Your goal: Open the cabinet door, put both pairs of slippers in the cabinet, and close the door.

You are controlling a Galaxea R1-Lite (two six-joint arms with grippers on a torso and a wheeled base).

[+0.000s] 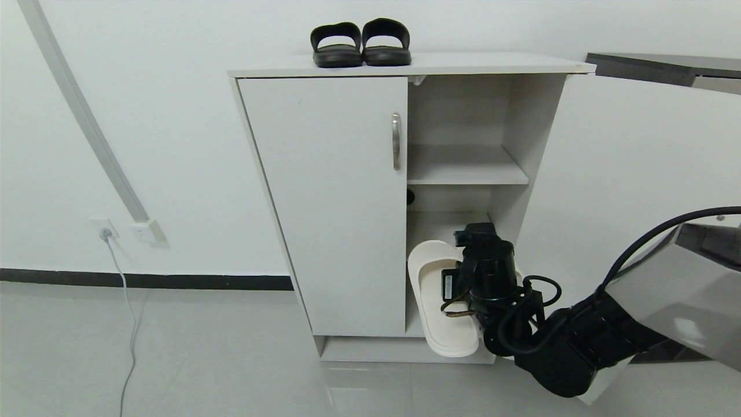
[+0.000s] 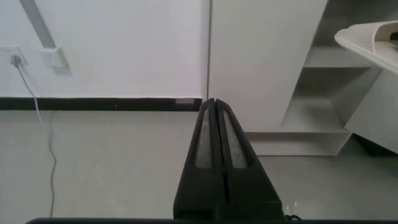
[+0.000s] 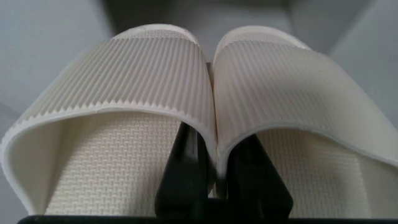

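The white slippers [image 1: 438,301] point toes-first towards the cabinet's [image 1: 324,202] lower compartment (held in the air in front of it). The right fingers [image 3: 183,168] pinch their two inner edges together; the left fingers [image 2: 206,146] are closed, empty.

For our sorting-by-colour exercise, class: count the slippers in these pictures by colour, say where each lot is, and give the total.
Black slippers: 2, side by side on top of the cabinet
Cream slippers: 2, held together in the right hand at the cabinet's open side
Total: 4 slippers
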